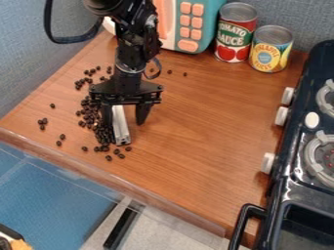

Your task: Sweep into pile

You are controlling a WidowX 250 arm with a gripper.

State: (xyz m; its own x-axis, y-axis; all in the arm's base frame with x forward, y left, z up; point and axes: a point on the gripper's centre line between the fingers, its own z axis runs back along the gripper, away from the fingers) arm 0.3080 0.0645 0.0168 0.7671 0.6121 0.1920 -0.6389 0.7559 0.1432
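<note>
Gathering looks to be the step in hand: the black two-finger gripper (125, 125), jaws apart with a slim silver bar (120, 127) between them, is beside small dark-brown beans (103, 134) on the brown wood-grain counter (196, 132) (stragglers all round), which next need nudging inward.

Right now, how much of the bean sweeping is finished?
Some, it seems: many dark beans are bunched beside the pale strip. The strip is in place under the gripper; I can't tell if it's gripped. Left to do: stray beans lie out to the picture's left and back near the toy microwave.
</note>
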